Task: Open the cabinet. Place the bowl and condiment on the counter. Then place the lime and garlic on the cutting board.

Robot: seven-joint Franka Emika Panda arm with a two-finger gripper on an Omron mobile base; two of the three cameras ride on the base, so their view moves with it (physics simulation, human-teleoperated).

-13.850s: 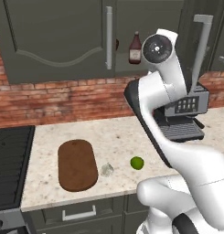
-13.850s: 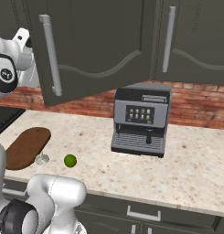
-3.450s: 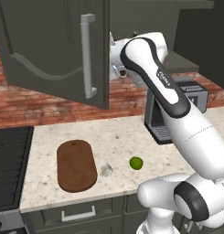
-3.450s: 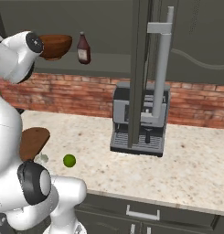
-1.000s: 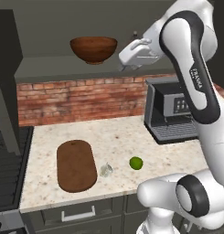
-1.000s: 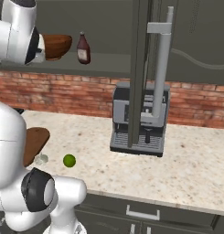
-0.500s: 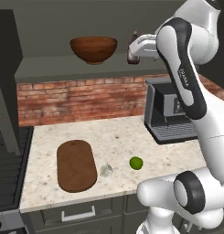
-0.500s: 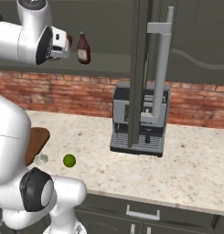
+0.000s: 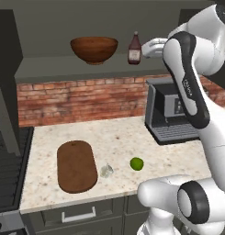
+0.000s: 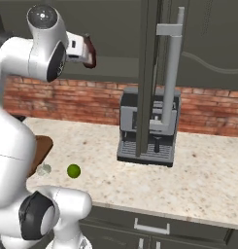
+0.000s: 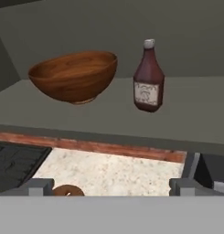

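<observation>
The cabinet (image 9: 5, 92) stands open. On its shelf sit the wide wooden bowl (image 9: 94, 49) and, right of it, the dark condiment bottle (image 9: 134, 49). My gripper (image 9: 148, 49) hovers at shelf height just right of the bottle, apart from it. In the hand view the bowl (image 11: 74, 75) and the condiment (image 11: 148, 84) lie ahead, and my gripper (image 11: 111, 187) is open with nothing between its fingertips (image 11: 40, 186). Down on the counter (image 9: 114, 137) lie the cutting board (image 9: 77, 165), the garlic (image 9: 106, 170) and the lime (image 9: 137, 163).
A coffee machine (image 9: 171, 114) stands on the counter under my arm. The black stove (image 9: 8, 174) borders the counter on the left. The right cabinet door (image 10: 159, 73) juts out edge-on in front of the coffee machine (image 10: 147, 129). Drawer fronts run below the counter edge.
My hand has turned and shifted right along the shelf front, uncovering the bottle in the left base view. Its jaws stayed open. Bowl and bottle have not moved.
</observation>
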